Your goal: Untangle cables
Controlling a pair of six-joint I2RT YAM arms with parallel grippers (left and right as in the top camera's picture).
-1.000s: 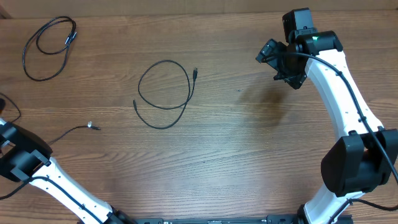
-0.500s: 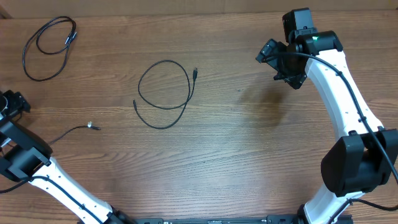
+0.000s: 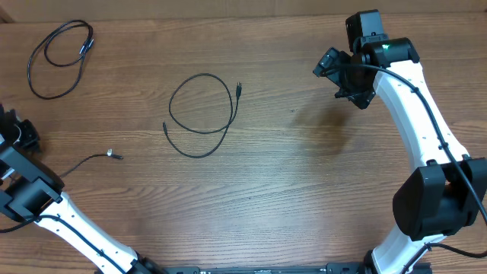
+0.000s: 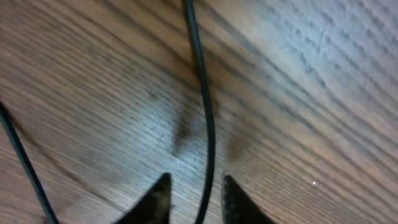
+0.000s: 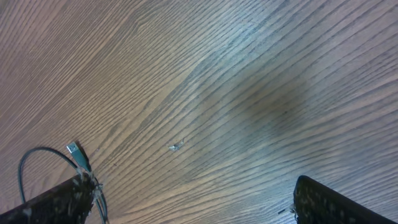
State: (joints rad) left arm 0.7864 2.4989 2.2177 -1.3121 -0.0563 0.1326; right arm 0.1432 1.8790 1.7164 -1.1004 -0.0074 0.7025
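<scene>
Fingertips (image 4: 158,199) of the left gripper (image 4: 196,202), closest to the robot's base at the left edge of the table (image 3: 304,190), sit low over the wood. The jaws stand narrow, one finger on each side of a thin black cable (image 4: 208,124). Wood shows on both sides of the cord, so no clamp is confirmed. The stance reads as a set-up to pinch this strand. A second strand (image 4: 18,155) crosses the left corner of the wrist view; whether it belongs to the same cord cannot be told.

Just beyond, a silvery plug (image 3: 114,154) lies on bare wood. Its cord trails left and passes out of sight behind the left arm. It is probably the cord being straddled.

Farther out, mid-table, an open loop (image 3: 230,106) lies flat with both ends free, well apart from the others, and looks already separated.

At the far left corner a doubled coil (image 3: 85,46) lies on its own. Its turns overlap, so it likely needs work.

At the far right, the right gripper (image 3: 344,76) hangs above bare table with jaws spread wide and nothing between them. It is well clear of every cord, judged parked so as not to obstruct.
</scene>
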